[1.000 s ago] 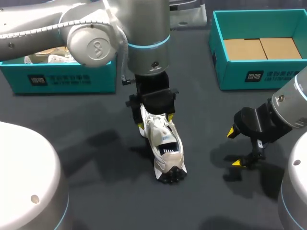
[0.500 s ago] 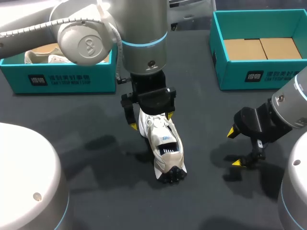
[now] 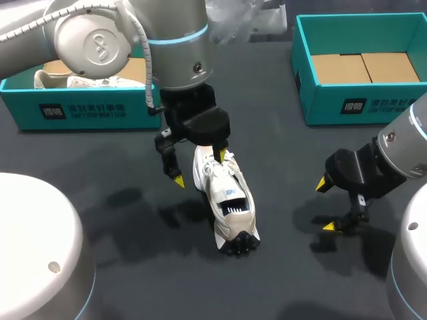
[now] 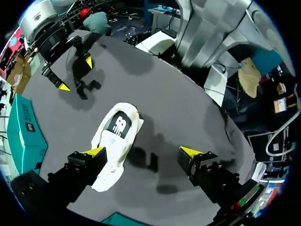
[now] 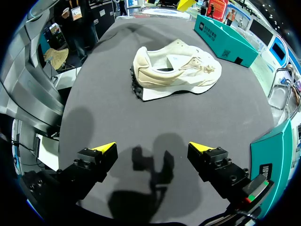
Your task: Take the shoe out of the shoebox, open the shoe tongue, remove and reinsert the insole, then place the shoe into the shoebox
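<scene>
The left claw is held open over the shoe, one tip above its laces; the right claw is spread open, well apart from it. The shoe, upright on the surface, could be toppled if that tip snags.

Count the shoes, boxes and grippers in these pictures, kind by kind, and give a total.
Shoes: 2, the loose shoe and the boxed shoe
Boxes: 2, the left box and the right box
Grippers: 2, the left gripper and the right gripper
Total: 6
</scene>
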You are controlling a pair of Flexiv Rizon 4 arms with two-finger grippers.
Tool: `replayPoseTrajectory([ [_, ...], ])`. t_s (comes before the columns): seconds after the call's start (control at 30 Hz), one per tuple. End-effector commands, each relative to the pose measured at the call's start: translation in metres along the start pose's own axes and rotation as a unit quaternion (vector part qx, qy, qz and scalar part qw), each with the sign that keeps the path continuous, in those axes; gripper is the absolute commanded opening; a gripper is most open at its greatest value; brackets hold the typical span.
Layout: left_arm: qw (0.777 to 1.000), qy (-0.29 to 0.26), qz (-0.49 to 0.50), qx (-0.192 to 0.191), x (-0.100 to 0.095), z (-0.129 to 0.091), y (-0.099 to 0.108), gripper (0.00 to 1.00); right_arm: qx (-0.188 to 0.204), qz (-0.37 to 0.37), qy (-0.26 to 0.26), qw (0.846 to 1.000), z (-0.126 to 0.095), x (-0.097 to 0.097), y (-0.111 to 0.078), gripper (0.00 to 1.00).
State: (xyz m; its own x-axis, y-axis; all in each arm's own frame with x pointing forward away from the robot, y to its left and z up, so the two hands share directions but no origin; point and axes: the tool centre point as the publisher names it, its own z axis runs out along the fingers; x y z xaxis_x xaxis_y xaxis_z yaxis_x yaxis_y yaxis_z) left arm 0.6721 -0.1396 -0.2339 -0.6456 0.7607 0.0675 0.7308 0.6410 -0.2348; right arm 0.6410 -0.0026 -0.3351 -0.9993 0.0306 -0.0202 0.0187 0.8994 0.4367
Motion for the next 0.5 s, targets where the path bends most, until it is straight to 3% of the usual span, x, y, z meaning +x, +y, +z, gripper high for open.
replayPoseTrajectory([
  [0.03, 0.986, 0.013, -0.155, -0.064, 0.006, -0.005, -0.007, 1.00, 0.000, 0.000, -0.001, 1.000, -0.001, 0.002, -0.001, 1.00],
  [0.27, 0.986, 0.013, -0.155, -0.064, 0.006, -0.005, -0.007, 1.00, 0.000, 0.000, -0.001, 1.000, -0.001, 0.002, -0.001, 1.00],
  [0.5, 0.948, -0.003, -0.317, -0.041, 0.010, 0.017, -0.044, 1.00, 0.000, 0.000, -0.001, 1.000, -0.001, 0.002, -0.001, 1.00],
])
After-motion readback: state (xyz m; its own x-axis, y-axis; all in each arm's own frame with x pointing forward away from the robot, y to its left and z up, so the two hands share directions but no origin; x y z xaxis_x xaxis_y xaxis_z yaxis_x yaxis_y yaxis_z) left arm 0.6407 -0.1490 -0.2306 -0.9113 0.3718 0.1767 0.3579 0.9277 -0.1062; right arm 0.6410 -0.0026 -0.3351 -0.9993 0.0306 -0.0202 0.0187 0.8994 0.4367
